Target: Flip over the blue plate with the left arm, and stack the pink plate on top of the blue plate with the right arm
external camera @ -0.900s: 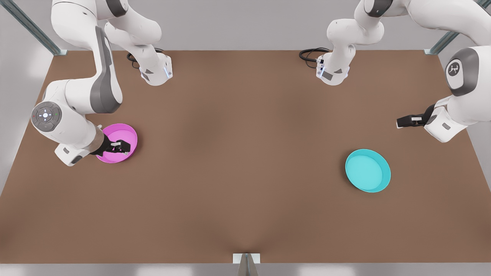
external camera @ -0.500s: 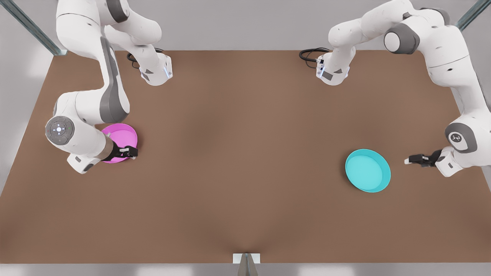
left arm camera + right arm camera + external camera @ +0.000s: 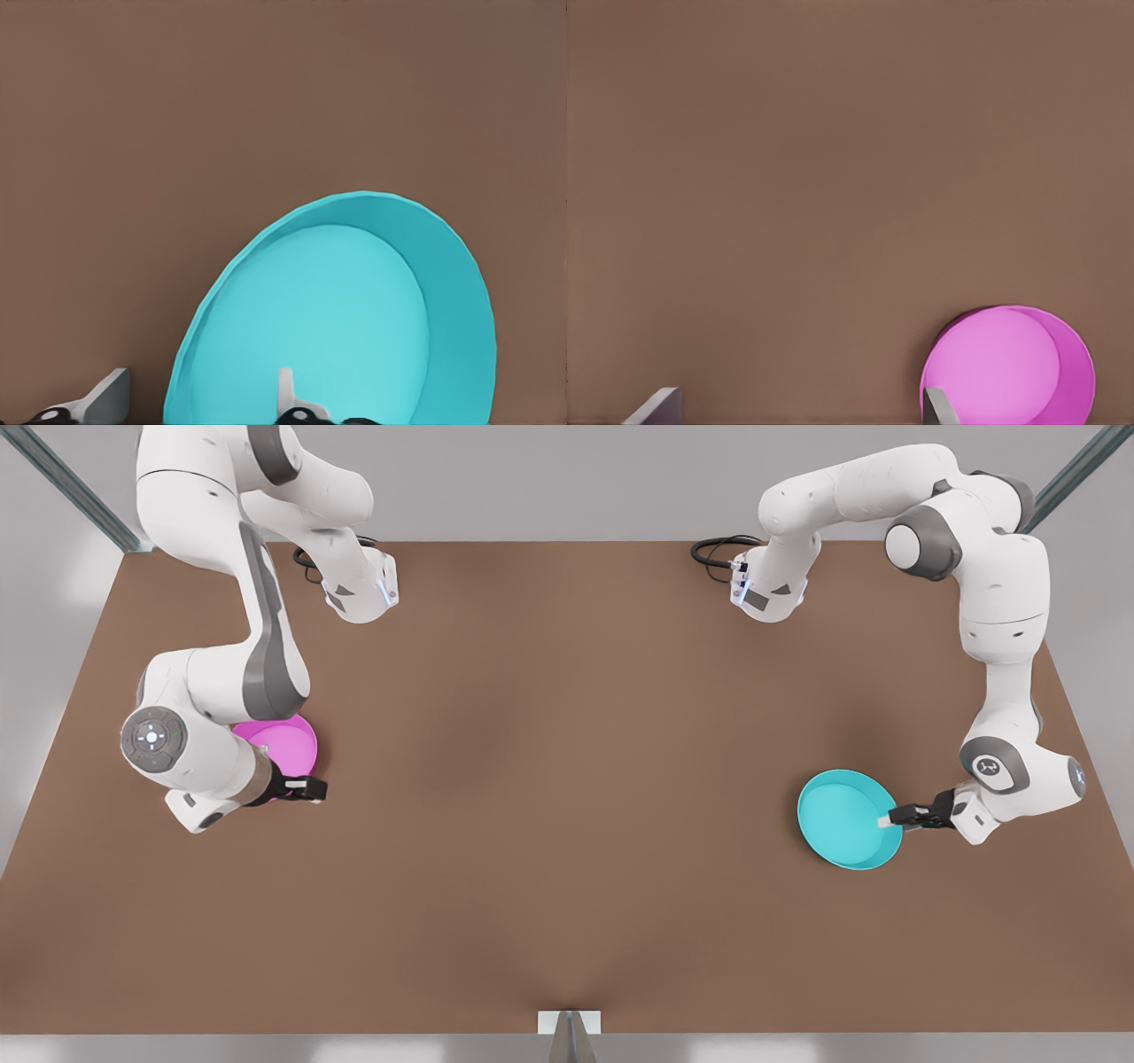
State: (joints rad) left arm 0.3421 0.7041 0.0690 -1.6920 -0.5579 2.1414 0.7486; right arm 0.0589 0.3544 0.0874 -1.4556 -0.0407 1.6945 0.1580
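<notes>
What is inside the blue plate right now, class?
The blue plate holds nothing of its own; one finger of the open left gripper reaches inside over its rim, the other finger outside. The table under it is covered.

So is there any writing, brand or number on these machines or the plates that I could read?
No readable words or numbers.
Grey cap on the left arm: a small white emblem, too small to read.
Grey disc on the right arm: tiny button symbols, no text.
Blue plate, pink plate: plain.

Left gripper (image 3: 891,818) low, jaws parted; right gripper (image 3: 317,788) likewise (both arms bent downward).
</notes>
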